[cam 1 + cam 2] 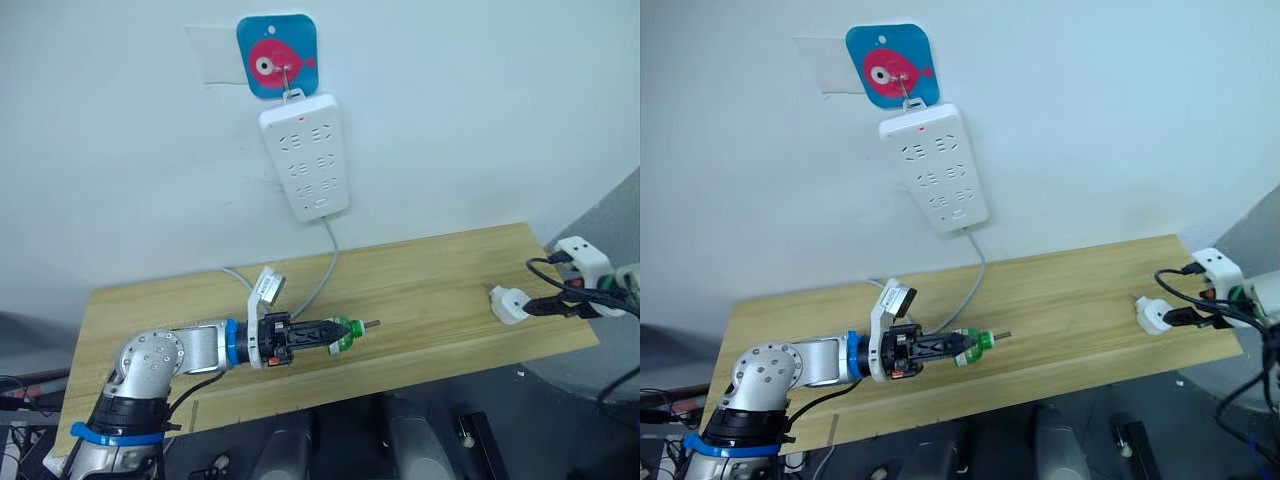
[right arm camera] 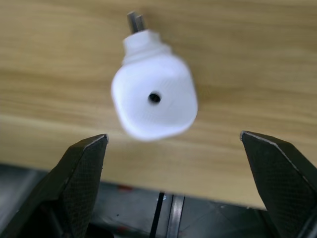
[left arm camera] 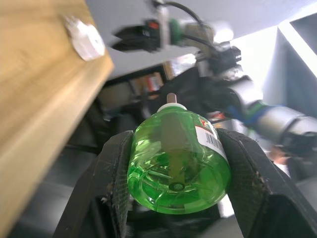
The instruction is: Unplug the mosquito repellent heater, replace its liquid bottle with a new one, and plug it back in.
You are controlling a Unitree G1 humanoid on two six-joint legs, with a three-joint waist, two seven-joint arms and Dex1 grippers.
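Holding the bottle (image 3: 179, 166) clamped in our left gripper (image 1: 318, 333).
Right gripper (image 2: 173, 173) gapes behind the heater (image 2: 153, 99); we judge a nudge could shove it away.

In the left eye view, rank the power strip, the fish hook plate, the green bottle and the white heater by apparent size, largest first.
1. Power strip
2. Fish hook plate
3. and 4. Mosquito repellent heater and green bottle look alike; the left gripper hides part of the bottle, so their order is unsure.
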